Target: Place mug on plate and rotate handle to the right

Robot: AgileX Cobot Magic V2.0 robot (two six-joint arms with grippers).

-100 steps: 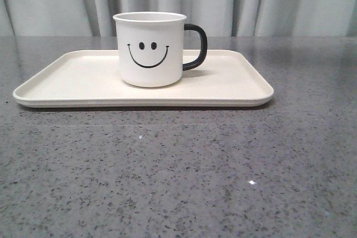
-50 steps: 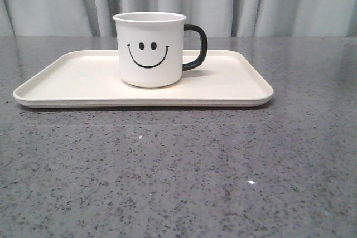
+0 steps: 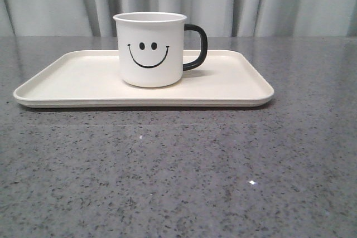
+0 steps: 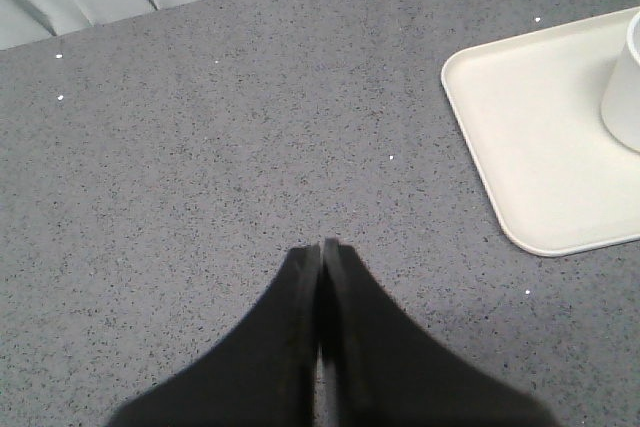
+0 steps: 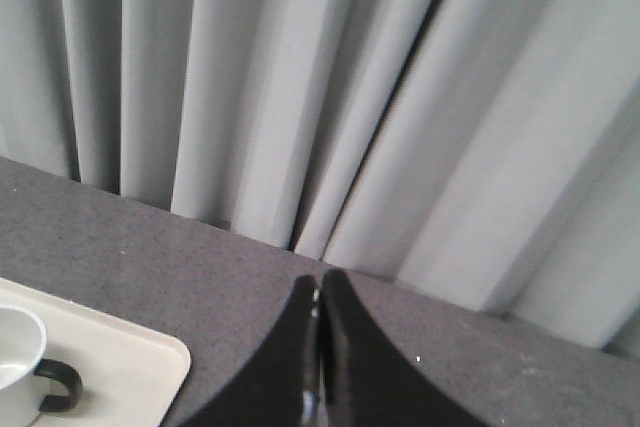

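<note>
Upright on the plate point(image 3: 67, 85), roughly at its middle and a little toward the far rim: the mug point(image 3: 149, 48), white, smiley face turned to the front camera, base flat on the cream surface. Black handle point(image 3: 196, 47) sticking out to the right in the front view, over the plate's right half. Plate lying flat on the grey speckled table point(image 3: 178, 171), long side across the view, pale pleated curtain point(image 3: 268, 1) behind. From the left wrist camera, left hand point(image 4: 320, 247) clenched with fingers pressed tip to tip, holding nothing, above bare table and well apart from the plate's corner point(image 4: 530, 137); only a sliver of the mug point(image 4: 628, 87) at that picture's edge. From the right wrist camera, right hand point(image 5: 318, 292) likewise closed and holding nothing, raised and aimed at the curtain point(image 5: 300, 77), with the plate's corner point(image 5: 130, 372), mug point(image 5: 18, 362) and handle point(image 5: 60, 387) off to one side, apart from the fingers.
</note>
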